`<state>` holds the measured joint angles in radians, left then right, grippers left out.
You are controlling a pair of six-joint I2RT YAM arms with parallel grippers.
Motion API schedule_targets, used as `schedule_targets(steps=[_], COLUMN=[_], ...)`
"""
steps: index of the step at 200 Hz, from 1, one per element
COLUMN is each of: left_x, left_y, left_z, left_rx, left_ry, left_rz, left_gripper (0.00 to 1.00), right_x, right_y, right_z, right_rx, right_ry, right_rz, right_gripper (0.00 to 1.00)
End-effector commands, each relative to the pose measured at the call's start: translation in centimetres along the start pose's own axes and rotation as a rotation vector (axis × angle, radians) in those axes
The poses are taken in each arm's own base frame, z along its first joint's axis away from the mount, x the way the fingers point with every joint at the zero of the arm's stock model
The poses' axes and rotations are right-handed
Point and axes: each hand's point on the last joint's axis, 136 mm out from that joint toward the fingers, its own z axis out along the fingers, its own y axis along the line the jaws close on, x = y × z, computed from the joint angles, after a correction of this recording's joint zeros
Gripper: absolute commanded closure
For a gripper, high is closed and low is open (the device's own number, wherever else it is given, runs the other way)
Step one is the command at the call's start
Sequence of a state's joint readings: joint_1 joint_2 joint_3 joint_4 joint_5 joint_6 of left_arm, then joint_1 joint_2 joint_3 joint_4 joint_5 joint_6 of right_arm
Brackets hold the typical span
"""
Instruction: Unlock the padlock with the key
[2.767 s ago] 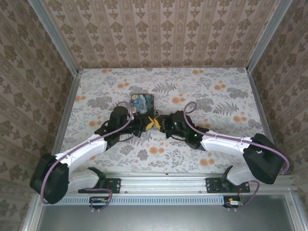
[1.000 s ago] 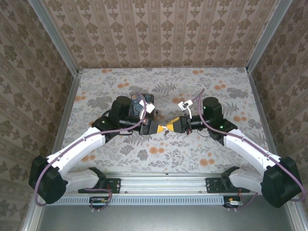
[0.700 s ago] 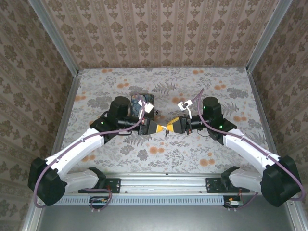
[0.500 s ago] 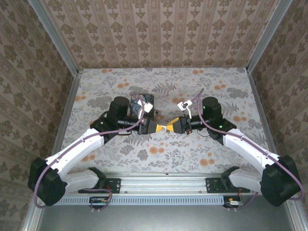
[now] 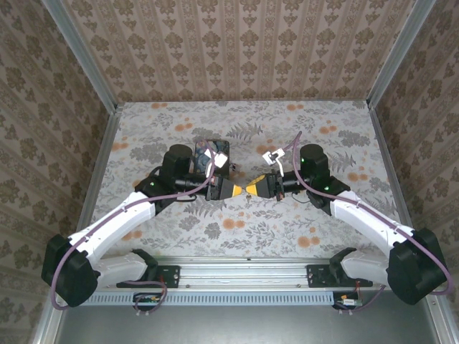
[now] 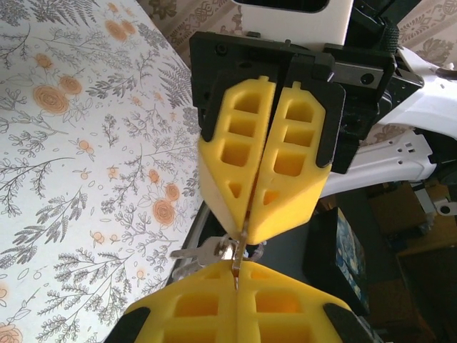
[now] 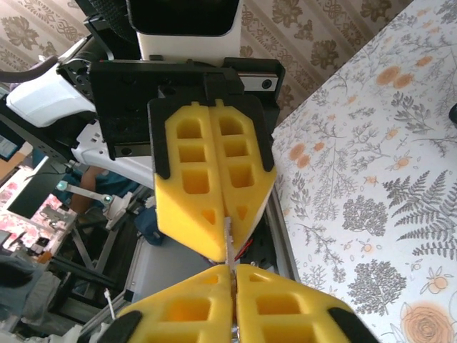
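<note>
The left tool (image 5: 239, 189) and the right tool (image 5: 249, 189) meet tip to tip above the desk (image 5: 337, 136). Each has its yellow pads (image 6: 285, 164) pressed almost flat together. A thin metal strip (image 7: 228, 239) is pinched in both sets of tips and bridges them. The tiny grey key (image 6: 211, 251) juts sideways at that join. Which tool grips the key itself cannot be told. The dark blue box (image 5: 212, 150) lies just beside the left tool's wrist.

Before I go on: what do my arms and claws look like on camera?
The left arm and right arm match: white shells, black joint housings, and a purple cable running along each. The left claw and right claw each have two yellow wedge-shaped fingers with rectangular cut-outs, set on black mounts.
</note>
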<state>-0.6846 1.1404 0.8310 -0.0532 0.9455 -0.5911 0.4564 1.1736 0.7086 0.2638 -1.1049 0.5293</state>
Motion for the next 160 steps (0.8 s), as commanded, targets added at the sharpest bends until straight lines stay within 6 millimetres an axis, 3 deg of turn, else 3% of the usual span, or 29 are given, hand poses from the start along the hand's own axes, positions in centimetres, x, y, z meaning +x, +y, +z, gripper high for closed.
schedule_targets(steps=[1, 40, 51, 70, 160], left_x=[-0.6, -0.6, -0.6, -0.6, 0.0], left_y=[-1.2, -0.4, -0.2, -0.5, 0.0], left_z=[-0.5, -0.8, -1.0, -0.9, 0.3], left_rx=[0.028, -0.001, -0.005, 0.008, 0.02], left_ry=[-0.032, -0.05, -0.056, -0.053, -0.009], left_rz=[0.043, 0.024, 0.025, 0.029, 0.012], left_gripper=[1.0, 1.0, 0.83, 0.67, 0.63], right_x=[0.6, 1.0, 1.1, 1.0, 0.6], right_y=[0.5, 0.6, 0.4, 0.3, 0.5], right_z=[0.0, -0.1, -0.1, 0.0, 0.5], right_rx=[-0.022, -0.021, -0.017, -0.016, -0.031], right_ry=[0.009, 0.01, 0.017, 0.026, 0.039], right_rz=[-0.022, -0.029, -0.022, -0.012, -0.005], right_gripper=[0.99, 1.0, 1.0, 1.0, 1.0])
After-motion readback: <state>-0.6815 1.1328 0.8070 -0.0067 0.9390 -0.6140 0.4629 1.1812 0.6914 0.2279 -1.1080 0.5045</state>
